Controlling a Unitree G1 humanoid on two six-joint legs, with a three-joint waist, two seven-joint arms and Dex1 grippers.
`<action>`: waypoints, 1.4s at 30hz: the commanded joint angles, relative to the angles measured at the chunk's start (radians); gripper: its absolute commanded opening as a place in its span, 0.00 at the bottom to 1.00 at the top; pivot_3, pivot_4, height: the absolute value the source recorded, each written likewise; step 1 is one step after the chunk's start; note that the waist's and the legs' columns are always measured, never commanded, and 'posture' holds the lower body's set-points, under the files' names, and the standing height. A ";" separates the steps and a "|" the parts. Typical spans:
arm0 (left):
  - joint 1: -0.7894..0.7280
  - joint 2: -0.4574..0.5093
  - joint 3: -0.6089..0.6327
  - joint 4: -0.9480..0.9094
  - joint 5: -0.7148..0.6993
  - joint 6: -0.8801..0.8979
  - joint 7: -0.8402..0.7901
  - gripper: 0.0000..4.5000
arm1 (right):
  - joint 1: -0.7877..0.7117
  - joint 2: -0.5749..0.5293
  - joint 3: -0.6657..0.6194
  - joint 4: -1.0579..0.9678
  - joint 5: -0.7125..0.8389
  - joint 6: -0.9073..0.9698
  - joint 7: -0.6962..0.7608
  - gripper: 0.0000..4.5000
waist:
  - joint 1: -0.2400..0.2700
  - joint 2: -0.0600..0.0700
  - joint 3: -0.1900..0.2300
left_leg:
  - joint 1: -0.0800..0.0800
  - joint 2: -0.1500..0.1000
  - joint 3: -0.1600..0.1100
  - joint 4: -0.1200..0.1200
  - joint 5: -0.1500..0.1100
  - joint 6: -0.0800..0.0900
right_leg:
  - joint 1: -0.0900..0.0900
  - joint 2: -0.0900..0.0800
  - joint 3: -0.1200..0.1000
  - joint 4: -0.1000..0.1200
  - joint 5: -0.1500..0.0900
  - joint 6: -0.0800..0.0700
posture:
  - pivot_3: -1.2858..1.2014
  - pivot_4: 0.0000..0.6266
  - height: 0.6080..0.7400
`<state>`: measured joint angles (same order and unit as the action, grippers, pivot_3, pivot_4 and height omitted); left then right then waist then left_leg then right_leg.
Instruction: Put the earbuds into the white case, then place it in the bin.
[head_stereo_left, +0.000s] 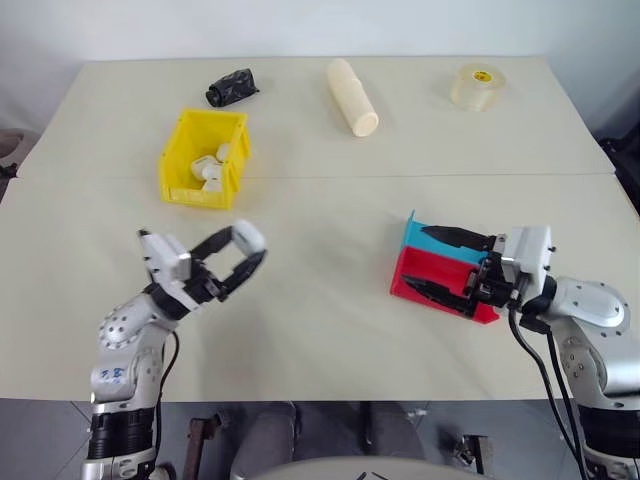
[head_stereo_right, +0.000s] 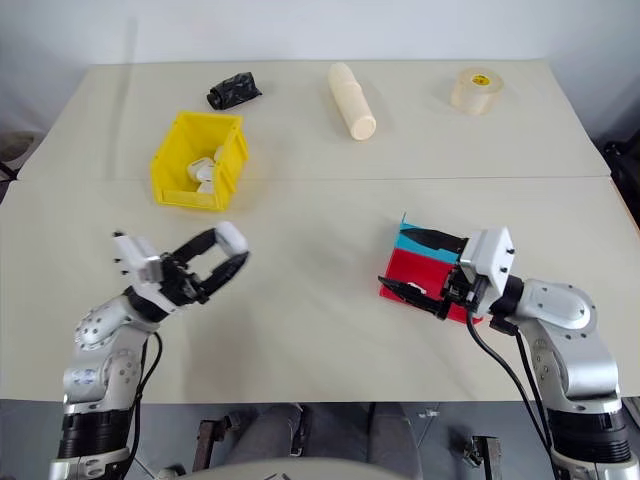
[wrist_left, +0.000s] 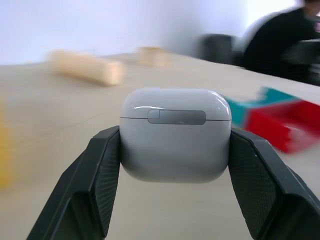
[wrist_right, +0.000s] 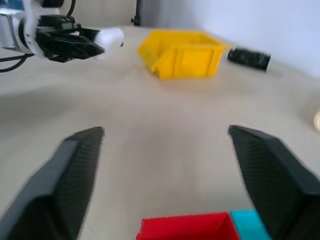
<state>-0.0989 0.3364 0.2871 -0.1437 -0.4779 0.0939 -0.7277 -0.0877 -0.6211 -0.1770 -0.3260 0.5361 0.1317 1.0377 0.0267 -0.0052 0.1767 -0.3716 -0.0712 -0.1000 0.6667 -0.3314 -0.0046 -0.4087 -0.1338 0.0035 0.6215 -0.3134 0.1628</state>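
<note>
One white case (wrist_left: 175, 135) clamped between left claw (head_stereo_left: 243, 252) fingers | right claw (head_stereo_left: 448, 264) apart

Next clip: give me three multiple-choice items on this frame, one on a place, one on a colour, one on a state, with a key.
1. Where is the white case?
A. In the yellow bin
B. Between the left gripper's fingers
C. On the red tray

2. What colour is the tray beside the red tray?
A. Blue
B. Green
C. Black

3. How is the right gripper?
A. Shut on a cylinder
B. Shut, empty
C. Open, empty

Key:
1 B: the left gripper clamps the case on both sides, above the table.
2 A: the blue tray lies against the red one.
3 C: its fingers stand wide apart with nothing between.
</note>
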 joint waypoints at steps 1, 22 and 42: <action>-0.018 -0.030 0.067 -0.025 -0.030 0.010 0.139 0.62 | 0.012 0.021 -0.041 -0.048 0.069 -0.009 -0.016 1.00 | 0.002 0.000 0.000 | 0.000 -0.001 0.000 0.000 0.000 0.000 | 0.000 -0.001 0.000 0.000 0.000 0.000 | 0.52 0.24 1.00; -0.723 0.054 0.029 0.770 0.259 -0.096 0.538 0.78 | 0.055 0.115 0.022 -0.099 0.030 -0.024 -0.164 1.00 | -0.007 -0.002 0.000 | 0.000 -0.004 0.001 -0.001 0.000 0.000 | -0.002 0.001 0.000 0.005 0.000 0.000 | 0.52 0.24 1.00; -0.160 0.405 -0.018 0.230 0.039 -0.001 -0.302 1.00 | 0.098 -0.062 -0.053 0.013 0.084 0.002 0.034 1.00 | -0.029 -0.003 0.000 | 0.001 0.001 0.001 -0.002 0.000 -0.001 | -0.001 0.000 0.001 0.004 0.000 -0.001 | 0.52 0.24 1.00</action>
<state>-0.2730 0.7206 0.2419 0.1579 -0.4087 0.1305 -0.9684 0.0216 -0.6708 -0.1937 -0.3205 0.5966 0.1442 1.0449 -0.0020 -0.0079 0.1770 -0.3708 -0.0701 -0.0994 0.6648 -0.3315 -0.0051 -0.4098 -0.1339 0.0041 0.6224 -0.3137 0.1621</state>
